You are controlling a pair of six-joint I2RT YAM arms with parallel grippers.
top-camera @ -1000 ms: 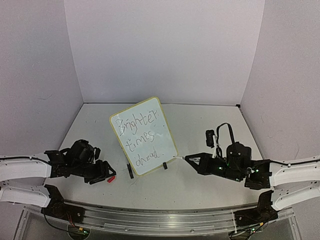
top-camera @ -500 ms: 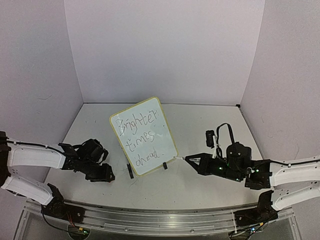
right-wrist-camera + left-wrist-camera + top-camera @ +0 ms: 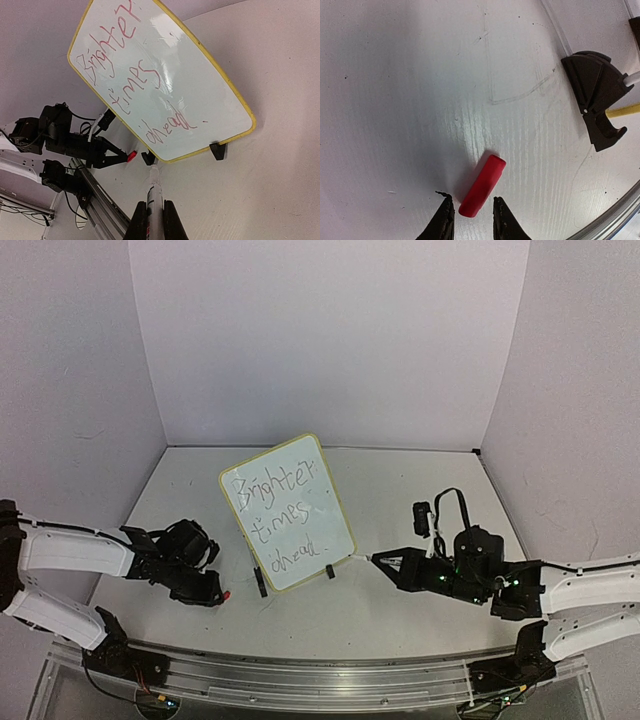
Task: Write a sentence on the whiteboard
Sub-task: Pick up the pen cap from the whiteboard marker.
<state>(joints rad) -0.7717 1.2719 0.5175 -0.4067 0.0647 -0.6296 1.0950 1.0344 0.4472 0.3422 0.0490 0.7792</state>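
The whiteboard stands tilted on two black feet mid-table, yellow-rimmed; it also shows in the right wrist view. The sentence reads "Brighter times ahead." in three lines, red in the right wrist view. My right gripper is shut on a marker, whose tip sits just below the board's bottom rim; the gripper also shows in the top view. My left gripper is open low over the table, with the near end of a red marker cap lying between its fingertips; the top view shows both.
One black foot of the board and a bit of yellow rim lie right of the cap. A metal rail runs along the near table edge. Purple walls close the back and sides.
My left arm has swung up and inward from its base; its gripper stays by the red cap, which lies on the table between the tips. The right arm with the marker has barely moved.
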